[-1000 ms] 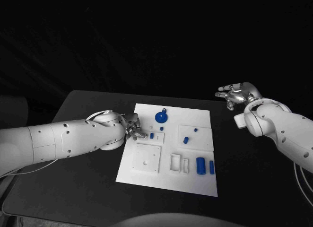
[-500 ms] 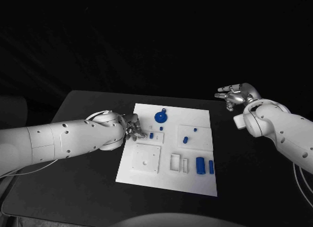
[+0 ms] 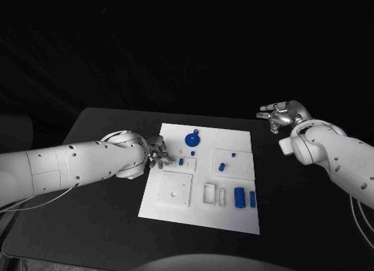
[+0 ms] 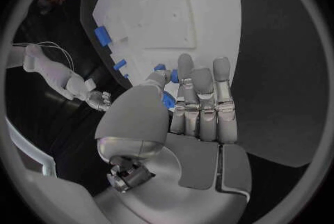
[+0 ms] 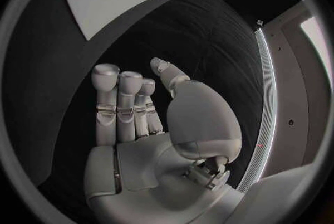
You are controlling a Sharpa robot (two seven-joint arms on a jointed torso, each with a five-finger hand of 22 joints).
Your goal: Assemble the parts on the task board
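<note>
Nothing has moved: seven blue parts (image 3: 192, 139) on the task board (image 3: 236, 214).

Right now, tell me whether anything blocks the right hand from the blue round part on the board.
Nothing visible does. The right hand hangs open off the task board; only bare black table and white board lie between it and the blue round part.

Parts (image 3: 239, 197) on task board (image 3: 236, 220)

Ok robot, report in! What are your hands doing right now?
Left hand at task board edge, beside a small blue part. Right hand open, off the board. Nothing in the way.
</note>
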